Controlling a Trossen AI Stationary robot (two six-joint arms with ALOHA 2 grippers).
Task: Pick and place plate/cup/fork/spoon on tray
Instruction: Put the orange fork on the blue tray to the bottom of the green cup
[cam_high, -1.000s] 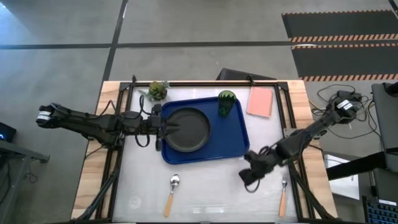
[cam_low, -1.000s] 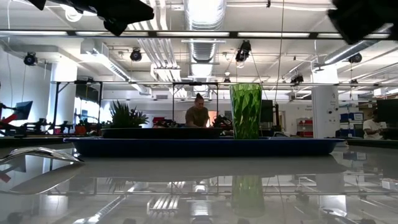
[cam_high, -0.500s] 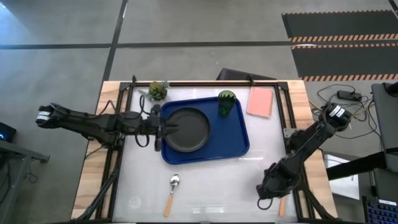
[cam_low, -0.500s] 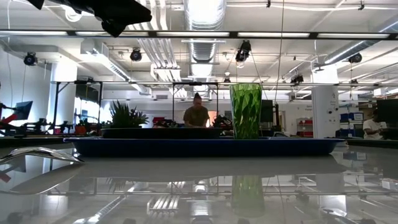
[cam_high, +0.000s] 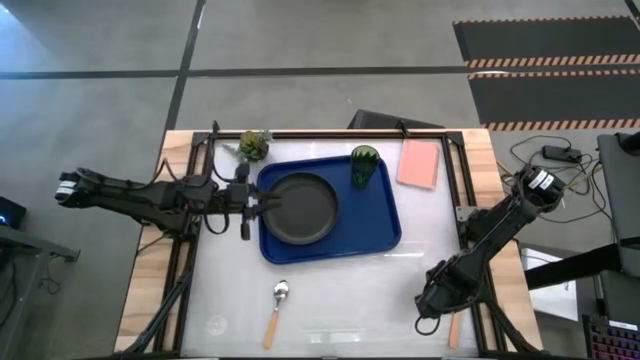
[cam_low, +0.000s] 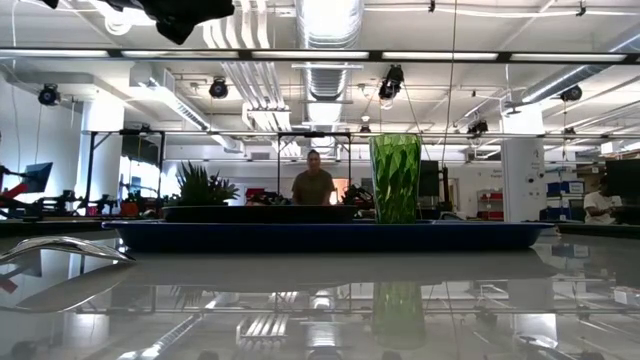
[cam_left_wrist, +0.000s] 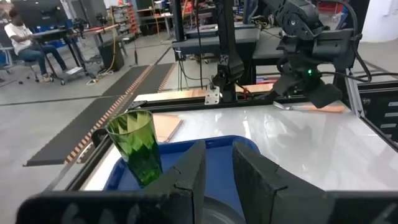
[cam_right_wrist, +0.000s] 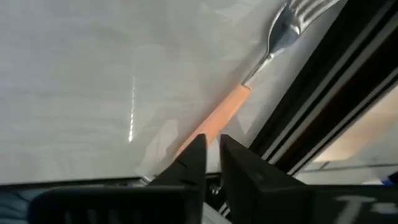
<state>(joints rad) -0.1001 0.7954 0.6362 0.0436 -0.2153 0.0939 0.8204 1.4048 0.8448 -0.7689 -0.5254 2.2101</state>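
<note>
The black plate (cam_high: 300, 207) and the green glass cup (cam_high: 363, 165) stand on the blue tray (cam_high: 385, 225). The cup also shows in the left wrist view (cam_left_wrist: 135, 144). The spoon (cam_high: 277, 310) lies on the table near the front edge. The fork (cam_right_wrist: 249, 81) lies by the table's right frame, tines (cam_right_wrist: 298, 12) away from my right gripper (cam_high: 432, 308), which is just above its orange handle. In the high view only part of that handle (cam_high: 453, 330) shows. My left gripper (cam_high: 248, 205) is slightly open and empty at the tray's left edge, just clear of the plate. My right gripper hovers empty over the fork's orange handle near its free end (cam_right_wrist: 198, 138). The fingers slant down from above. The fork lies flat on the table, tines pointing away from the gripper.
A pink flat rectangle (cam_high: 418, 163) lies right of the tray at the back, and a small plant (cam_high: 253, 145) at the back left. Black frame rails (cam_right_wrist: 323, 93) run close beside the fork. A person (cam_low: 313, 185) stands far off in the room.
My right gripper has gone from beside the tray's near right corner toward the table's near right corner and down to above the fork, then kept still. My left gripper has drawn back toward the table's left edge, away from the plate's left rim. The plate stays on the tray.
</note>
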